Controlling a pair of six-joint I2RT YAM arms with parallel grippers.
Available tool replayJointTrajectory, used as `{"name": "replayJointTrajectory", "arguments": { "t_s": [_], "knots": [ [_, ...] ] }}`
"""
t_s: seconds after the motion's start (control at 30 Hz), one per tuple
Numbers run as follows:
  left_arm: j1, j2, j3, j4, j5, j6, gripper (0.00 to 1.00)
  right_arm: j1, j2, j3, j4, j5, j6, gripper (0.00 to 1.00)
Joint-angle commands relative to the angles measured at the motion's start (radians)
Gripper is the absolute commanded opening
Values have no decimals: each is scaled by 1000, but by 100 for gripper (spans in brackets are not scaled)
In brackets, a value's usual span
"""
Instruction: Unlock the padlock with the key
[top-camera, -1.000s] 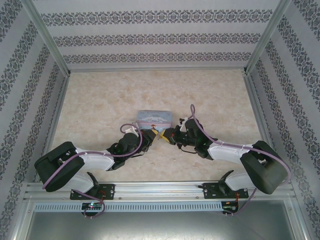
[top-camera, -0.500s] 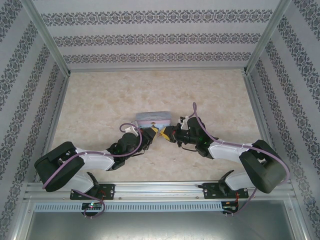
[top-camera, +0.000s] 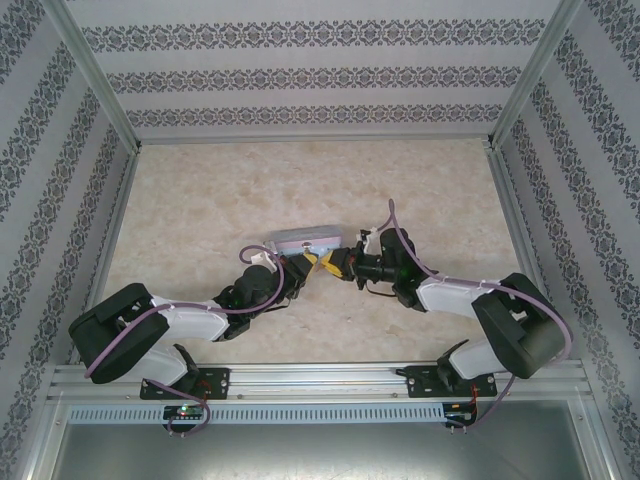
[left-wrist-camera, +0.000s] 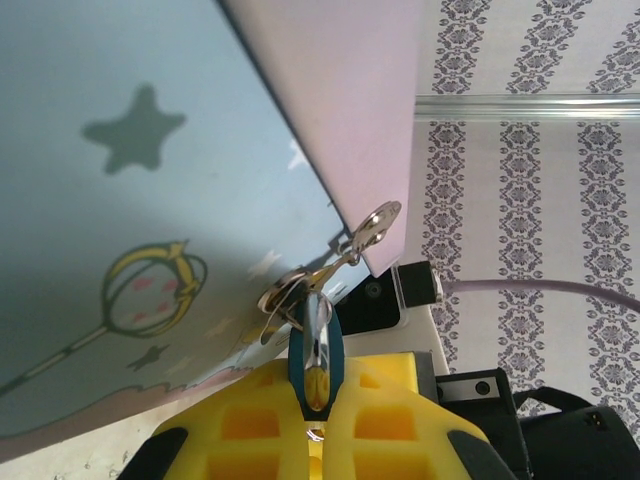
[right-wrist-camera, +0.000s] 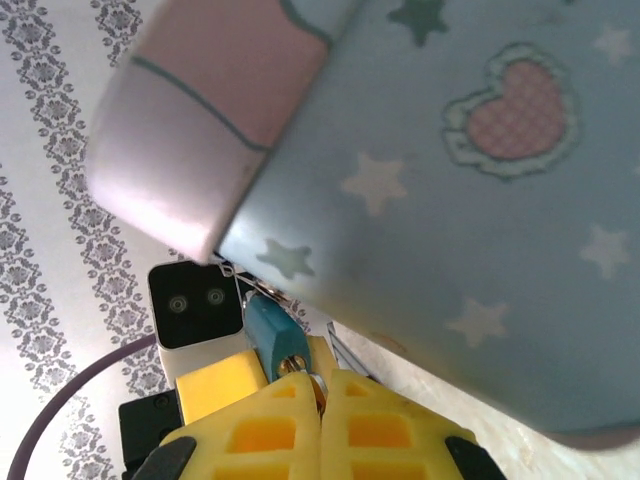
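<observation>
Observer: padlock (left-wrist-camera: 316, 345) location?
Recorder: hanging on tin (left-wrist-camera: 120, 120) latch (left-wrist-camera: 372, 222). Left gripper (left-wrist-camera: 316, 405) clamps padlock; right gripper (right-wrist-camera: 320, 400) jaws pressed together on key (right-wrist-camera: 303, 370), both at tin's near side.

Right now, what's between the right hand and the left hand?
The small blue padlock: the right wrist view shows it just off the right hand's fingertips, and the left wrist view shows it pinched in the left hand.
</observation>
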Motion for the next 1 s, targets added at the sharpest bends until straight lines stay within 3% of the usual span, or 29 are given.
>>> {"name": "replayJointTrajectory", "arguments": {
  "t_s": [0.0, 0.43, 0.67, 0.97],
  "knots": [
    [-28, 2, 29, 116, 93, 24, 0, -16, 26, 55, 44, 9, 11, 0],
    [-28, 52, 31, 122, 96, 23, 0, -8, 67, 88, 45, -6, 1, 0],
    [-28, 56, -4, 48, 28, 39, 0, -24, 123, 116, 4, -9, -71, 0],
    [-27, 7, -52, -61, -87, 87, 0, -46, 155, 112, -18, -8, -130, 26]
  ]
}}
